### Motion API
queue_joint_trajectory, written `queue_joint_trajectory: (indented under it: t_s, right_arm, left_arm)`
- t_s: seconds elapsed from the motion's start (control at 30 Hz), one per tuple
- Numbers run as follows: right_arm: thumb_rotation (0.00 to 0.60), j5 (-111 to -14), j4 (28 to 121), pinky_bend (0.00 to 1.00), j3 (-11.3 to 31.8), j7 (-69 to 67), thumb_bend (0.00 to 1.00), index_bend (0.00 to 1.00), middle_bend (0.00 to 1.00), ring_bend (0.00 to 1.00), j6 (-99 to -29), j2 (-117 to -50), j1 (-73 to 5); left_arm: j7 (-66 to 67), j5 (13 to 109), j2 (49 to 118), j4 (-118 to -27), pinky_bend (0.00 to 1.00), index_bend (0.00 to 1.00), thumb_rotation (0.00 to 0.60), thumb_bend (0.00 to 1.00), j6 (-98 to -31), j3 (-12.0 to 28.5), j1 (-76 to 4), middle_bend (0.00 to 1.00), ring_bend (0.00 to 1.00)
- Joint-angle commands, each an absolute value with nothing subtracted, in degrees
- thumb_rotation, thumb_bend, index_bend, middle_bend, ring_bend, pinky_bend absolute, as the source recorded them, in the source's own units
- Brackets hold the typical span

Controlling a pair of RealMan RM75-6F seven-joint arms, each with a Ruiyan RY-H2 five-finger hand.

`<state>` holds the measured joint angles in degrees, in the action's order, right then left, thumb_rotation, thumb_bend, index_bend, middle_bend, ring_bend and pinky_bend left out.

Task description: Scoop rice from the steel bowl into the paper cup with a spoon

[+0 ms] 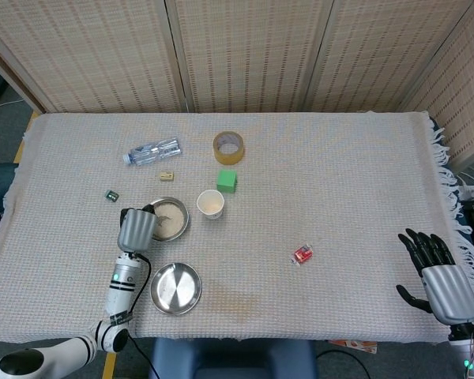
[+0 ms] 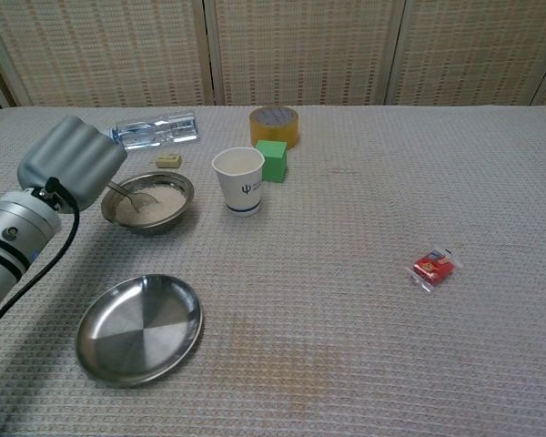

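Note:
The steel bowl (image 2: 177, 187) (image 1: 178, 227) of rice sits left of centre on the cloth. Just to its right stands the white paper cup (image 2: 238, 180) (image 1: 210, 204), upright, with nothing visible inside. My left hand (image 2: 73, 164) (image 1: 136, 229) hangs at the bowl's left rim and holds the spoon (image 2: 132, 194). The spoon's handle slants down from the hand and its tip lies in the rice. The back of the hand hides the fingers. My right hand (image 1: 438, 280) is far off at the table's near right corner, fingers spread, holding nothing.
A steel plate (image 2: 139, 328) lies in front of the bowl. Behind the cup are a green cube (image 2: 273, 159), a tape roll (image 2: 274, 125), a plastic bottle (image 2: 155, 130) and a small beige block (image 2: 168, 160). A red packet (image 2: 433, 269) lies to the right.

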<state>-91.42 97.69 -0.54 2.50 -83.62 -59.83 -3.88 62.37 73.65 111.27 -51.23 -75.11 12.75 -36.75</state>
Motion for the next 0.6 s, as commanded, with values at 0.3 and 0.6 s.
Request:
queue_joint_trajectory:
  t_s: [0.3,0.6]
  right_arm:
    - [0.600,-91.08,97.77,0.00,-0.48,3.09,0.15,0.00,0.00,0.00,-83.22,-59.99,-3.97]
    - [0.600,-91.04,97.90,0.00,-0.53,3.65,0.15,0.00,0.00,0.00,-83.03,-60.17,-4.01]
  left_arm:
    - [58.56,58.91,100.13,-70.89,1.00,0.61,0.600,0.41,-66.68,20.41,-35.49,1.00,1.00]
    - [56.81,54.75,96.59,-74.48,1.00,0.62,0.600,0.41,-66.57,20.56,-35.96,1.00,1.00]
